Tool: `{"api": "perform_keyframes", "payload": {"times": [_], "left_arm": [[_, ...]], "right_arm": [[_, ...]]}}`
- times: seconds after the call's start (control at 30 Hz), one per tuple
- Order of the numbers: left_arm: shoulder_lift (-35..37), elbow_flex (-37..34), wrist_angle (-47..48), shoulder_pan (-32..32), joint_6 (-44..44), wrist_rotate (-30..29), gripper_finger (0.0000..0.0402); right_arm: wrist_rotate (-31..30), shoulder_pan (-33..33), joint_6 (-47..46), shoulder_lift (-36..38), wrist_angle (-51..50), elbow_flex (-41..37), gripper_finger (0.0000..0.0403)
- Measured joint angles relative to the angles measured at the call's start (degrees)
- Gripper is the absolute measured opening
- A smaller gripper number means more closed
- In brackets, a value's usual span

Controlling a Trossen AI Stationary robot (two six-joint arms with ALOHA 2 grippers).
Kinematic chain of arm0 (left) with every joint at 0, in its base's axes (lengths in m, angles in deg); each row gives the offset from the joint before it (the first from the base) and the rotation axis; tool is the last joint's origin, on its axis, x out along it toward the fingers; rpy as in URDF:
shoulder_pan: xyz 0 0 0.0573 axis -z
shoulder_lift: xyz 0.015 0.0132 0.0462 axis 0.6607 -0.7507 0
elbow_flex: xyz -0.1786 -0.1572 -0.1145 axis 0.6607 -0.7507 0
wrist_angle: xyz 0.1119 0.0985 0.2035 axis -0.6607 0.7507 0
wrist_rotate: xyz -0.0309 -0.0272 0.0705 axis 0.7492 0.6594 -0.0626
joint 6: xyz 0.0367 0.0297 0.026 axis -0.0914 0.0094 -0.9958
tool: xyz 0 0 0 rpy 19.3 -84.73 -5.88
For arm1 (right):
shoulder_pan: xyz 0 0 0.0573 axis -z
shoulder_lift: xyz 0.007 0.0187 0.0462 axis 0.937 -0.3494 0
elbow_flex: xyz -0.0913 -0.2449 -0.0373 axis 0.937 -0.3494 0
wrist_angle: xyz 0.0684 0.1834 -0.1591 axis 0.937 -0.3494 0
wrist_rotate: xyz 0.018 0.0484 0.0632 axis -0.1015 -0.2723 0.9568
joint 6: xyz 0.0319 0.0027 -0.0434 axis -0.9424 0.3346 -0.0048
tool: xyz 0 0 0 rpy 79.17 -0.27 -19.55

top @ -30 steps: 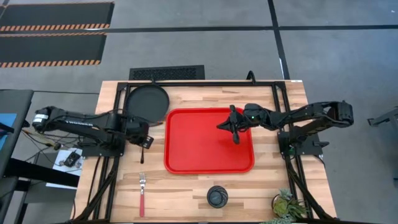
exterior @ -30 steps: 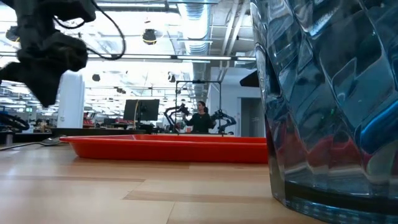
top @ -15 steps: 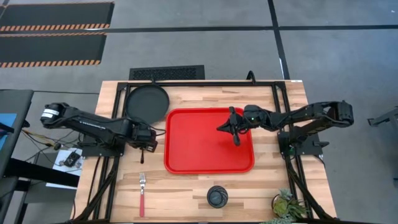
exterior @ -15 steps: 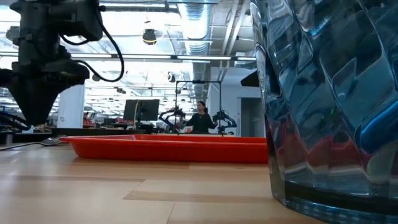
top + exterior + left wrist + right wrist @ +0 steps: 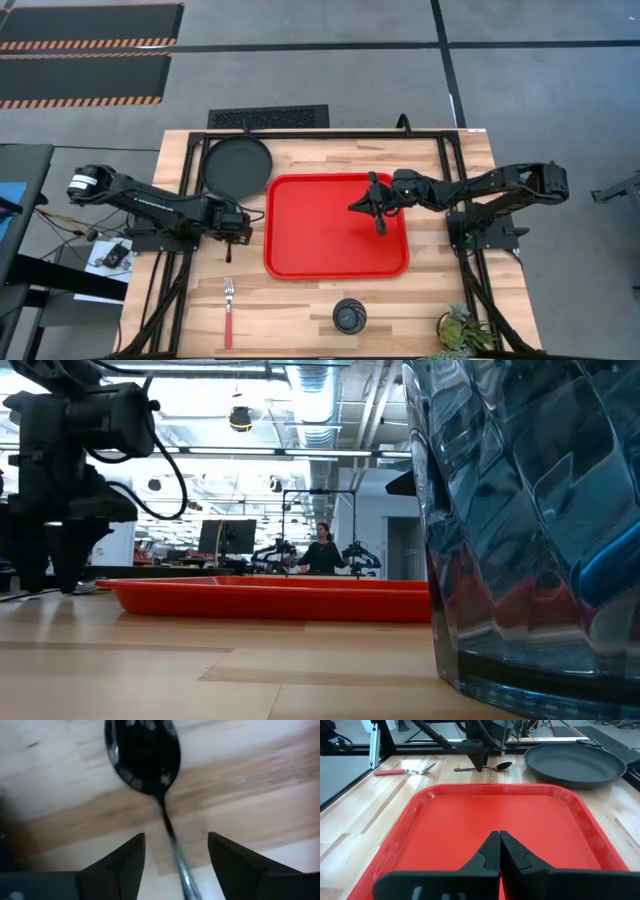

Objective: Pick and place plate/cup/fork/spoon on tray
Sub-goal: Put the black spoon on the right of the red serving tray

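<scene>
Our left gripper (image 5: pixel 172 852) stands open astride the spoon (image 5: pixel 145 757), glossy black, flat on the counter (image 5: pixel 260 795). Our right gripper (image 5: pixel 499 851), jaws closed and empty, hangs over the red tray (image 5: pixel 470 825).

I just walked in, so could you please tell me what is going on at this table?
The left gripper is open, low over the spoon on the table beside the tray, its fingers straddling the handle. The right gripper is shut and empty over the tray. The plate, fork and cup lie off the tray.
</scene>
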Motion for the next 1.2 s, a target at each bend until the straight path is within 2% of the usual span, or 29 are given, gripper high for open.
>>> {"api": "perform_keyframes", "payload": {"times": [0.53, 0.77, 0.93, 1.07, 1.2], "left_arm": [[0.14, -1.93, -2.36, 1.22, -3.79, -2.61, 0.0011], [2.21, -2.17, -1.49, 3.84, -3.19, -5.12, 0.0003], [6.33, -1.68, -1.71, 6.66, -1.59, -9.75, 0.0002], [8.65, 0.17, -7.86, 8.65, -4.40, -16.46, 0.0001], [8.33, 0.33, -19.89, 8.21, -10.57, -23.29, 0.0001]], "right_arm": [[-0.04, 0.00, 0.13, 0.00, 0.31, 0.00, 0.0015], [-0.07, 0.00, 0.11, 0.00, 0.28, 0.00, 0.0015], [-0.28, 0.00, -0.71, 0.00, 0.30, 0.00, 0.0014], [-2.37, 0.11, -1.47, 0.00, 0.48, 0.00, 0.0016], [-3.43, 0.13, -4.00, -0.40, 3.83, 0.02, 0.0014]]}}
